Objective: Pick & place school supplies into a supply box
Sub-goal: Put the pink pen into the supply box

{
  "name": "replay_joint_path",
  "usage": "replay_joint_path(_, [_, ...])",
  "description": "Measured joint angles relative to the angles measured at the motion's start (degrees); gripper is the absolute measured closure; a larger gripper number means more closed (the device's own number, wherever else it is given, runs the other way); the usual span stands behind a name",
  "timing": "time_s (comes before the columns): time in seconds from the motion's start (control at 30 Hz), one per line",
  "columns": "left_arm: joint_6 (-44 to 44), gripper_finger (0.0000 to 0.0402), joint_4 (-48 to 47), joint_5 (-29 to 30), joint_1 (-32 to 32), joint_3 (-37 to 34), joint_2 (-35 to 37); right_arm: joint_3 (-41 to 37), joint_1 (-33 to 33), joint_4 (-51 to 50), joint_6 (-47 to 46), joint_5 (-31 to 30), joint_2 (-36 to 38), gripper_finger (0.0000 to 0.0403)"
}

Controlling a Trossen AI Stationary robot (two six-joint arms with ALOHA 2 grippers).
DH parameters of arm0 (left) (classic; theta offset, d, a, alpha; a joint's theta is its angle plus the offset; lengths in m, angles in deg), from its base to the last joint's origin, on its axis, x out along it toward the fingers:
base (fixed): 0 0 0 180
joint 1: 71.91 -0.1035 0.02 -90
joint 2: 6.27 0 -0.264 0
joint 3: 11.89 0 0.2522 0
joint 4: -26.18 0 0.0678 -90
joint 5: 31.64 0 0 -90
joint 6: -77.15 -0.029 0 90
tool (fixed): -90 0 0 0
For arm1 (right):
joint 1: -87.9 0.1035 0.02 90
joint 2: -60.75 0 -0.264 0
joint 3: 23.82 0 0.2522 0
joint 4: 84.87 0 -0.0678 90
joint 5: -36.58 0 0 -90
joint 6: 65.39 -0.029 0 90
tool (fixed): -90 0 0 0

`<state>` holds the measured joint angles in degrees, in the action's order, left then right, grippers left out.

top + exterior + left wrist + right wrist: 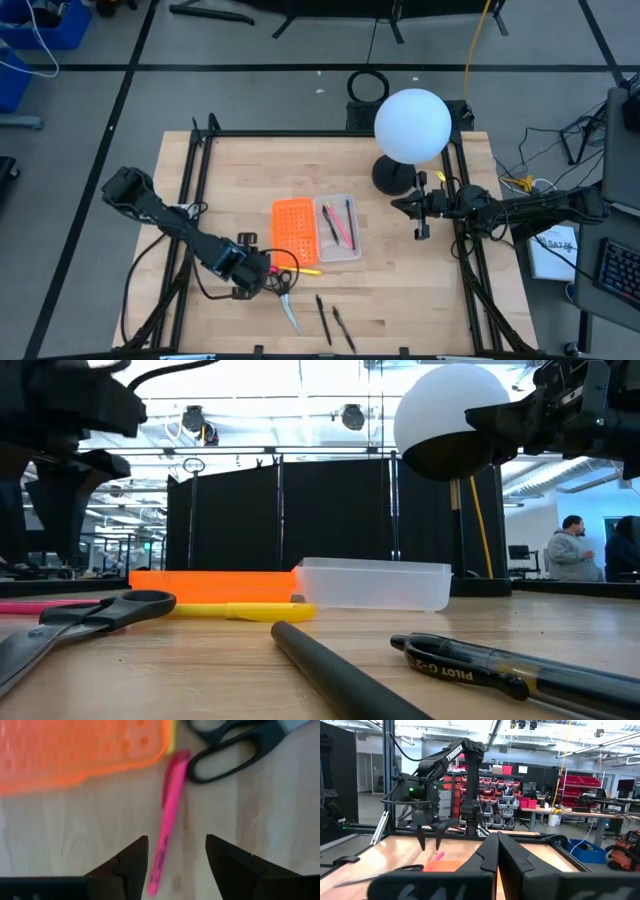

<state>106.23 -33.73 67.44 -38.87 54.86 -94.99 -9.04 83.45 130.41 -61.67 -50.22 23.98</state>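
Left wrist view: the left gripper [176, 857] stands with its fingers apart, astride the pink pen [167, 822] lying on the table just near the supply box [316, 228]. The scissors [235, 747] touch the pen's tip; closing off-centre could skid it against them.

The right gripper [421, 213], pressed together, waits right of the box.

Pale wood table [420, 280], matt; translucent plastic box [375, 582] (orange half glossy); smooth plastic pink pen [169, 820].
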Motion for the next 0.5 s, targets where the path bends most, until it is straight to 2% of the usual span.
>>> replay_joint_path(0.13, [-3.59, 0.0204, 1.35, 2.81, -0.4, 0.0, -1.04, 0.0, 0.0, 0.0, 0.4, -0.03, 0.02, 0.0403])
replay_joint_path(0.33, [-5.07, 0.0224, 1.0, -1.6, -1.54, 0.0, -4.41, 0.0, 0.0, 0.01, 0.6, -0.04, 0.0, 0.0403])
replay_joint_path(0.5, [-5.52, 0.0229, 1.02, -1.66, -1.61, -0.02, -7.72, 0.0, 0.0, 0.01, 0.62, -0.09, 0.0, 0.0403])
